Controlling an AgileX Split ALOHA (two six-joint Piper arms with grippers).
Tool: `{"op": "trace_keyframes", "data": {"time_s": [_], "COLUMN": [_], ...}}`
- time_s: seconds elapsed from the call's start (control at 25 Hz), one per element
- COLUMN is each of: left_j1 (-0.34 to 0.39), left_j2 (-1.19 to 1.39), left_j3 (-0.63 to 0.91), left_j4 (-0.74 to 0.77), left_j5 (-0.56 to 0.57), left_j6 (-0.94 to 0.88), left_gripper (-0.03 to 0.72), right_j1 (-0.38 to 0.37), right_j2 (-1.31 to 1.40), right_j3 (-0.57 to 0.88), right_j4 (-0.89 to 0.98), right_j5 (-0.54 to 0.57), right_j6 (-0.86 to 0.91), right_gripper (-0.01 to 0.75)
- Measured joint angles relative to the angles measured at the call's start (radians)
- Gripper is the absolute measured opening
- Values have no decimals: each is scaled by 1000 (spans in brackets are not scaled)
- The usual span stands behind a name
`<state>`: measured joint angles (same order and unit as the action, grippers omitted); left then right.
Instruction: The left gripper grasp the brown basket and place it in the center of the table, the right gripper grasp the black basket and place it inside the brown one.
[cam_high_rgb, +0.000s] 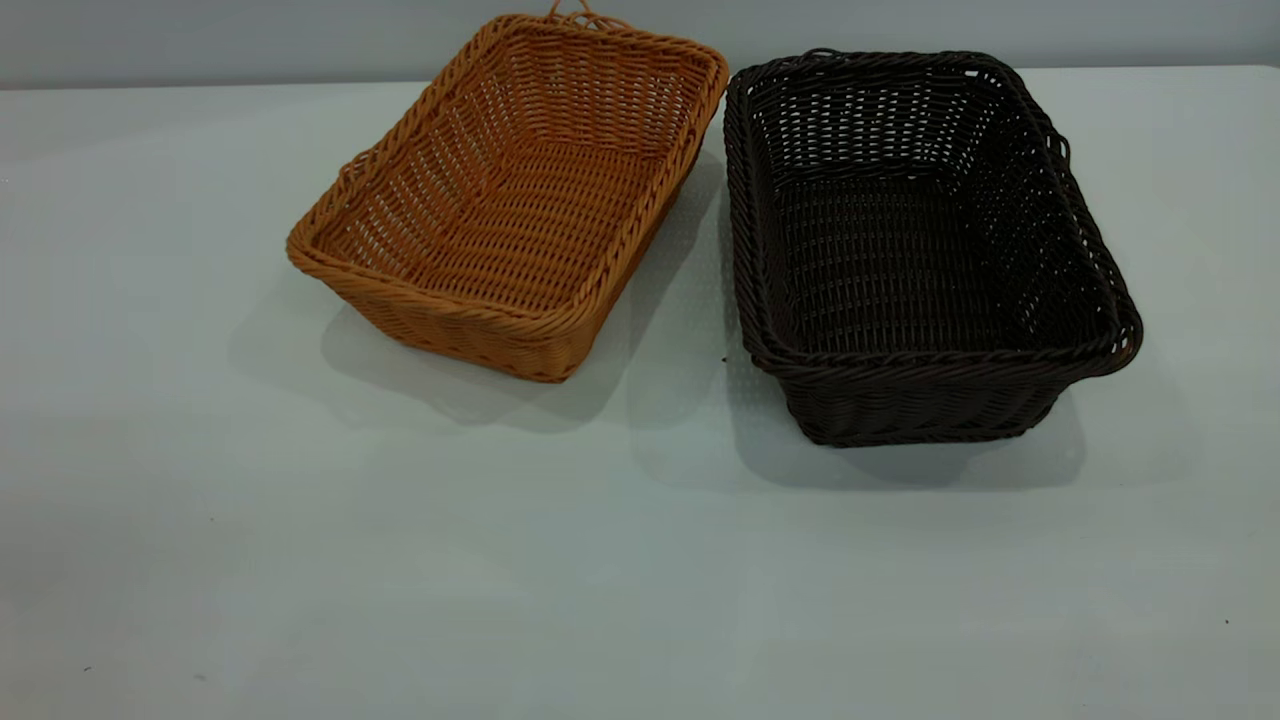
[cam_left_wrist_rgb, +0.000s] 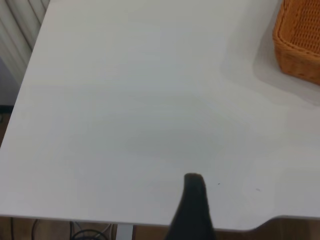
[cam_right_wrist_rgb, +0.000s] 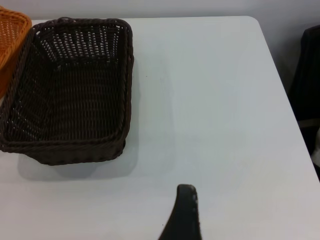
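Note:
The brown basket (cam_high_rgb: 520, 200) stands on the table (cam_high_rgb: 640, 560) at the back left, turned at an angle. The black basket (cam_high_rgb: 915, 250) stands right beside it on the right, their rims nearly touching at the back. Both are empty. Neither arm shows in the exterior view. My left gripper (cam_left_wrist_rgb: 248, 200) hovers over bare table near the table's edge, far from the brown basket's corner (cam_left_wrist_rgb: 300, 40). It is open and empty, with one finger (cam_left_wrist_rgb: 194, 200) showing. My right gripper (cam_right_wrist_rgb: 225, 202) is open and empty over bare table beside the black basket (cam_right_wrist_rgb: 70, 95), with one finger (cam_right_wrist_rgb: 186, 210) showing.
The table's rounded corner (cam_right_wrist_rgb: 252, 22) lies beyond the black basket in the right wrist view. A dark object (cam_right_wrist_rgb: 307, 85) stands off the table's side. The table's edge (cam_left_wrist_rgb: 150, 222) runs close under the left gripper.

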<state>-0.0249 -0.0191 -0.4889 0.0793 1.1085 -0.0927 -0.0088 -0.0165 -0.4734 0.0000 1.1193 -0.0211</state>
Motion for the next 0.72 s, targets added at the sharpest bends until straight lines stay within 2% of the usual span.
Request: {"op": "trace_keyframes", "data": {"time_s": [0.28, 0.44, 0.72], "left_j1": [0, 0, 0], "left_j2": [4, 88, 451], "left_j3": [0, -6, -106], "left_j4": [-12, -17, -17], "left_j5": [0, -12, -207], "left_j6": [3, 3, 8], "left_gripper": [572, 572, 572], "right_j1": [0, 0, 0], "right_j2": [0, 0, 0], "right_j3": [0, 0, 0], "right_j4": [0, 0, 0], "right_j5": [0, 0, 0], "right_j6": [0, 0, 0], "right_gripper": [593, 593, 593]}}
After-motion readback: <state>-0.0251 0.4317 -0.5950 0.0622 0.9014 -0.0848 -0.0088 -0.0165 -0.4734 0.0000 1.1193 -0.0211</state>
